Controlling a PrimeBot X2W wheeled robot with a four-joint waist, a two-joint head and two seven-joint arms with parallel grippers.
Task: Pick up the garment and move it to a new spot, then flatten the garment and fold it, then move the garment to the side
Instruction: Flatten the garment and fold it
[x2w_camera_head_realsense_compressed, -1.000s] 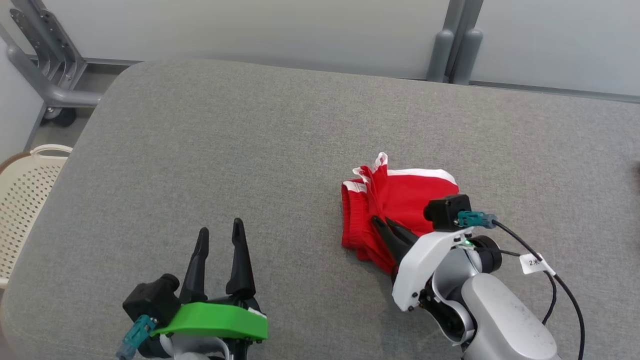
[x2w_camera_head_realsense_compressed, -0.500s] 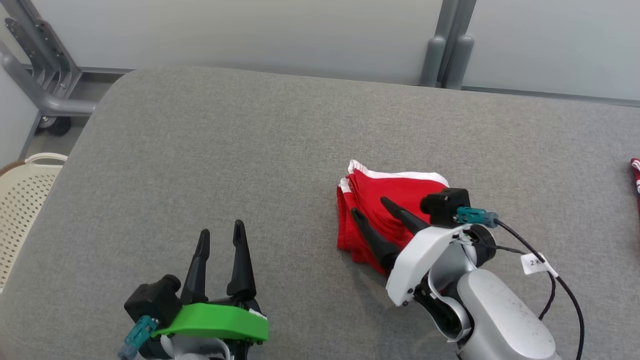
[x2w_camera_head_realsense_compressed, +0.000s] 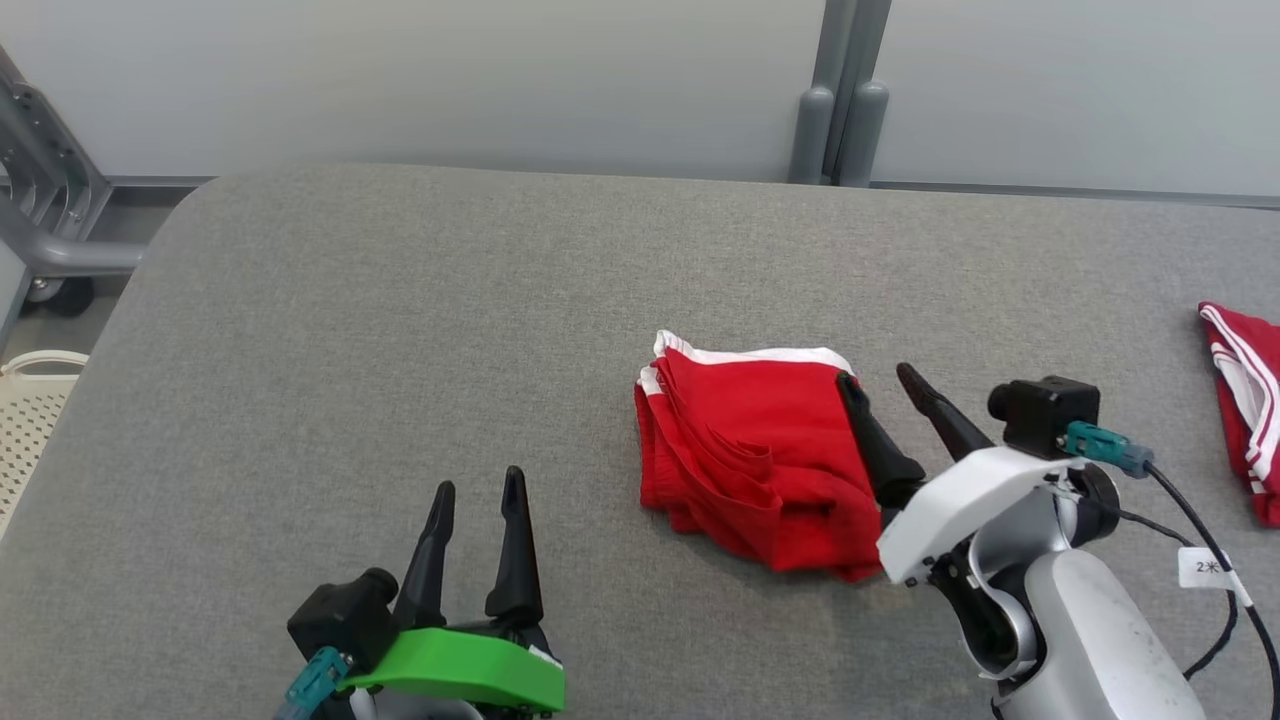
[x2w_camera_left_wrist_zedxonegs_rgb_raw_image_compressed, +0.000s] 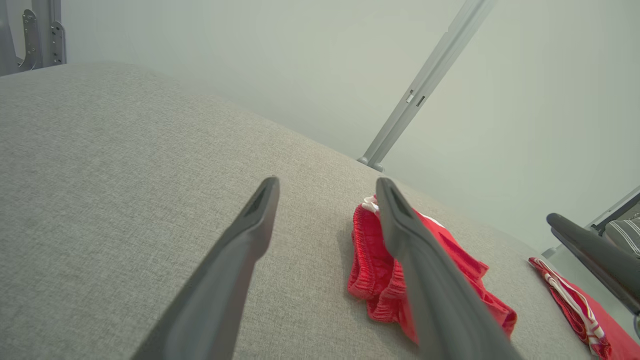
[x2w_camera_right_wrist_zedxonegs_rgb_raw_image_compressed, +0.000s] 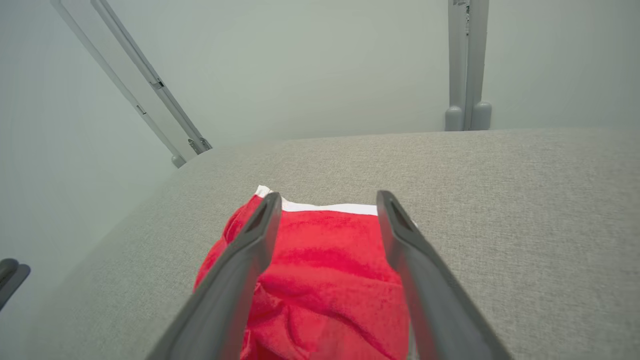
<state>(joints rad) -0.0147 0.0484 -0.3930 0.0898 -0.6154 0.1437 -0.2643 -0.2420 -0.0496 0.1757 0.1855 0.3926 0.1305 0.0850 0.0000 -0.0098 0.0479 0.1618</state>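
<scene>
1. Head view: a folded red fabric garment with white trim (x2w_camera_head_realsense_compressed: 755, 465) lies on the grey cloth-covered table (x2w_camera_head_realsense_compressed: 400, 300), just toward 4 o'clock of centre. The right gripper (x2w_camera_head_realsense_compressed: 877, 373), at 4 o'clock, has its fingers spread and empty, with one finger crossing the garment's 3 o'clock edge. The left gripper (x2w_camera_head_realsense_compressed: 479, 480), at 7 o'clock, is also spread and holds nothing. A second red garment with white stripes (x2w_camera_head_realsense_compressed: 1245, 420) lies at 3 o'clock, and a cream perforated basket (x2w_camera_head_realsense_compressed: 30, 440) at 9 o'clock.
2. Left wrist view: the spread fingers frame bare table. The folded garment sits at 4 o'clock, partly behind one finger.
3. Right wrist view: the garment lies at 6 o'clock beneath the parted fingers, with the white trim along its 12 o'clock edge.
</scene>
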